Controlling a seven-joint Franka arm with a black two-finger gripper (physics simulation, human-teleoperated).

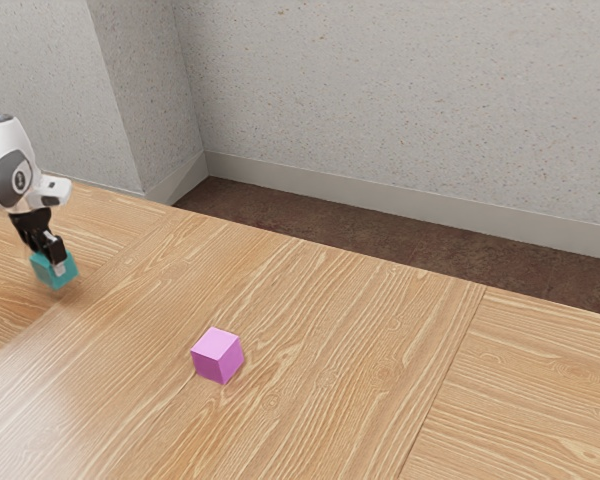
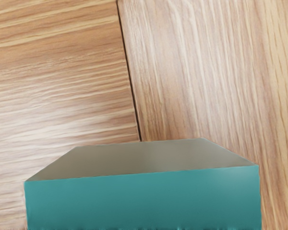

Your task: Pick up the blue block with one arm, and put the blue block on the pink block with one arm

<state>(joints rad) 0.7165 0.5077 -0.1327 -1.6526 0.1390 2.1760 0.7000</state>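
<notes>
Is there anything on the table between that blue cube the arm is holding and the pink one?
Nothing: in the exterior view, only bare wooden table separates the blue block from the pink block.

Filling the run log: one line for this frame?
phase: grasped | gripper: shut on blue block | pink block: on table, apart | stack: not done

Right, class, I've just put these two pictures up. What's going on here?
A robot arm's black gripper is shut on the blue block, which looks teal, at the exterior view's left above the wooden table. In the wrist view the block sits just under the hand. The pink block rests on the table by itself, well apart, to the blue block's right in the exterior view. The stacking is not yet done.
</notes>
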